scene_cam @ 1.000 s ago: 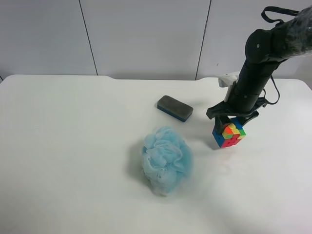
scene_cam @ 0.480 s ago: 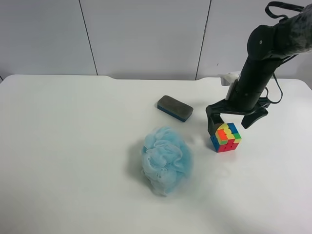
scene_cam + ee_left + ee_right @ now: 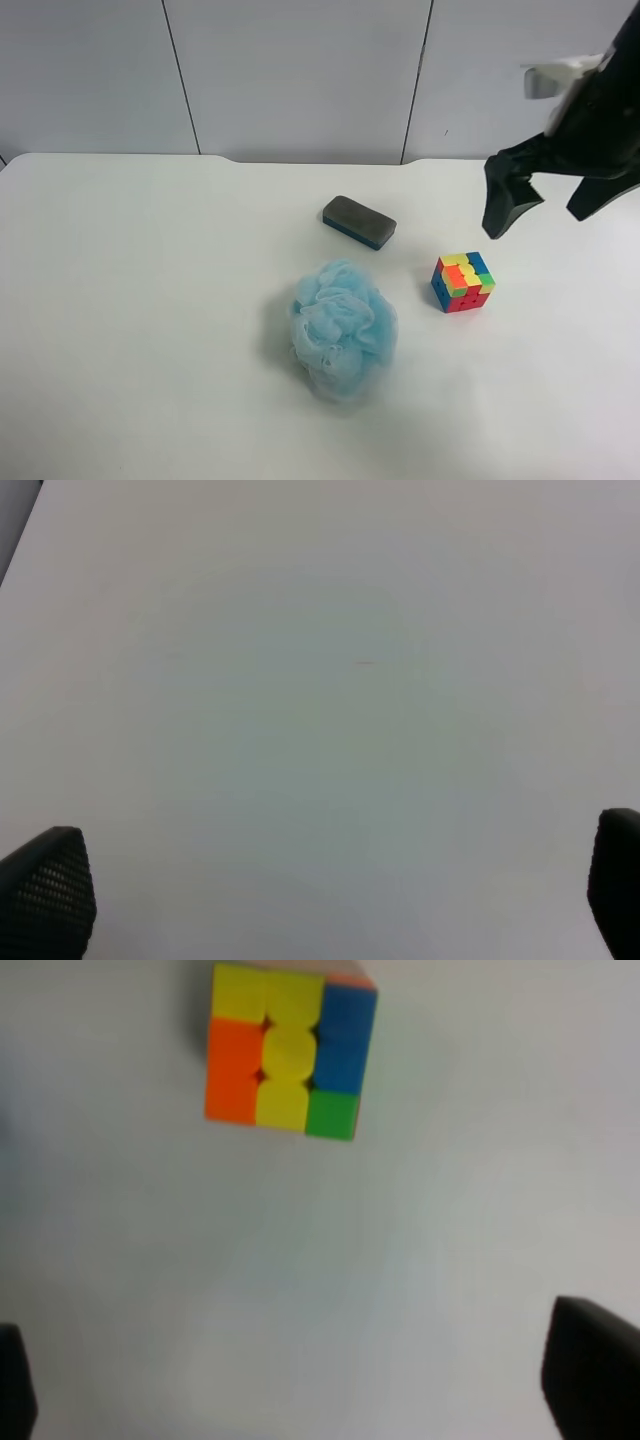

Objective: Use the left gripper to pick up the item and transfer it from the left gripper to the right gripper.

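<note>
The white table (image 3: 150, 330) fills nearly all of the high view, with a curved far edge under the grey wall panels (image 3: 300, 70). Around every object there is bare surface, most of all on the side far from the right gripper (image 3: 545, 205).

This gripper hangs in the air at the view's right edge, with a white clip (image 3: 550, 78) near the wrist. Its two fingers are spread wide and hold nothing; in the right wrist view only the two black fingertips (image 3: 595, 1370) show, far apart.

The pale blue puff (image 3: 343, 327) lies well apart from the gripper, lower on the table. The grey eraser (image 3: 359, 221) lies flat, also well apart, nearer the far edge.

The cube (image 3: 462, 282) stands on the table below the right gripper, free of the fingers, with open table on all its sides. In the right wrist view the cube (image 3: 290, 1052) sits ahead of the spread fingertips.

The left gripper (image 3: 330, 890) shows only in its own view: two fingertips (image 3: 45, 890) wide apart, empty, over bare table.
</note>
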